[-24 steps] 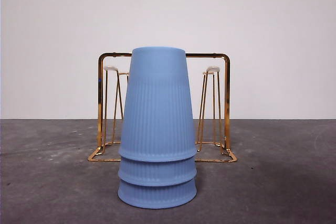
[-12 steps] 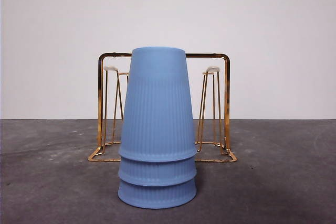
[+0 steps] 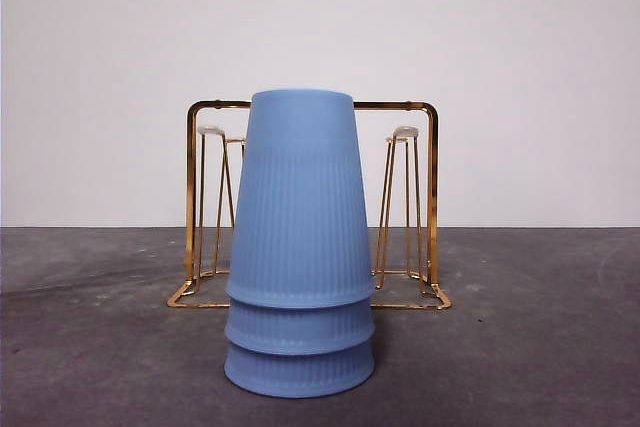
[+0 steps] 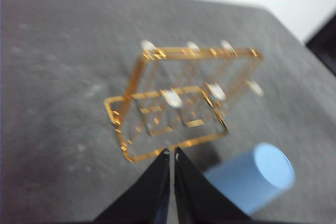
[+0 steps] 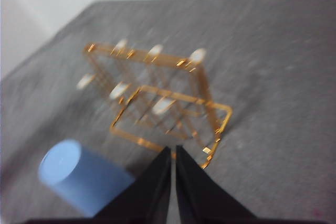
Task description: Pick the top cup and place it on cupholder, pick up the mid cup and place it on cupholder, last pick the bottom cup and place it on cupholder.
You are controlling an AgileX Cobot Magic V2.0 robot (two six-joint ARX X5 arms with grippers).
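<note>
Front view: I logged the top cup [image 3: 300, 197], ribbed plastic, light; grip its sides. Both end effectors [image 4: 171, 153] [image 5: 172, 150] were closed, empty.

grey table [image 3: 90, 347]: cup stack [image 3: 300, 247] w/ cupholder [image 3: 431, 197] prob just behind.

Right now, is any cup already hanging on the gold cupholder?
No: in the front view all three blue cups stand nested upside down on the table, in front of the cupholder, whose prongs are bare.

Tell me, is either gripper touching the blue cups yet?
Apart. Both wrist views show the left gripper and right gripper shut, high above the table, with the cups well below; the front view shows nothing touching them.
</note>
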